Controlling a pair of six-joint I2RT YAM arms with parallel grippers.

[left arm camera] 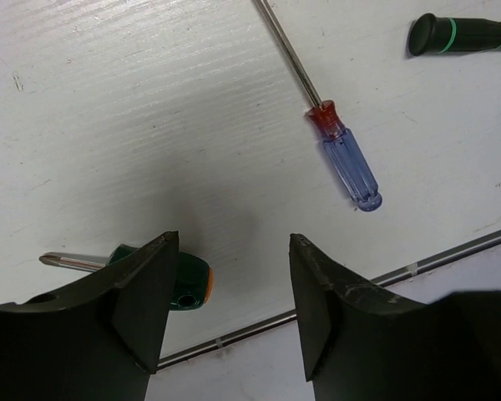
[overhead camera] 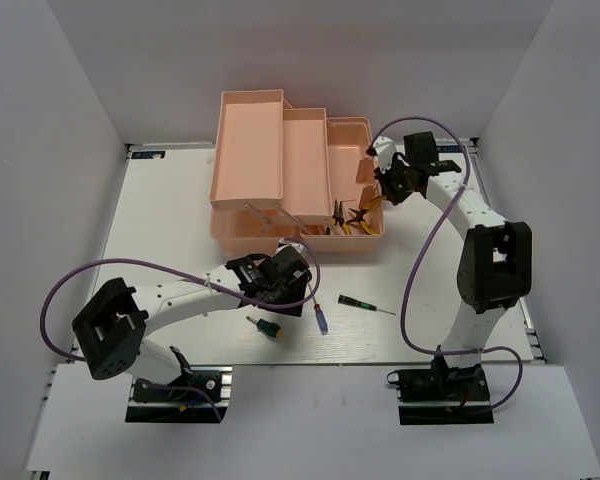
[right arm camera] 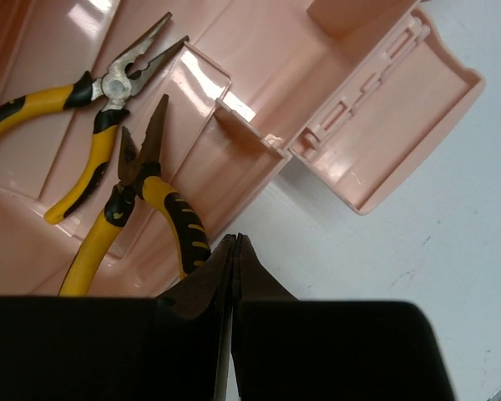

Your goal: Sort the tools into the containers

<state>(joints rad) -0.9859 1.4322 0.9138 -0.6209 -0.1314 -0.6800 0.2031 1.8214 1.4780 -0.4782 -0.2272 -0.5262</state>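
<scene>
Left gripper [left arm camera: 234, 242] released above table [left arm camera: 108, 125]; stubby screwdriver [left arm camera: 192, 282] partly hidden behind 1 finger. Right gripper [right arm camera: 236, 239] clenched, empty, at toolbox [right arm camera: 384, 125] edge; 2 pliers [right arm camera: 142, 180] inside.

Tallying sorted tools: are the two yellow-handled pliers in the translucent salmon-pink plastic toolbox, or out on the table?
In. Both yellow-handled pliers lie inside the salmon-pink toolbox, in the right wrist view.
</scene>
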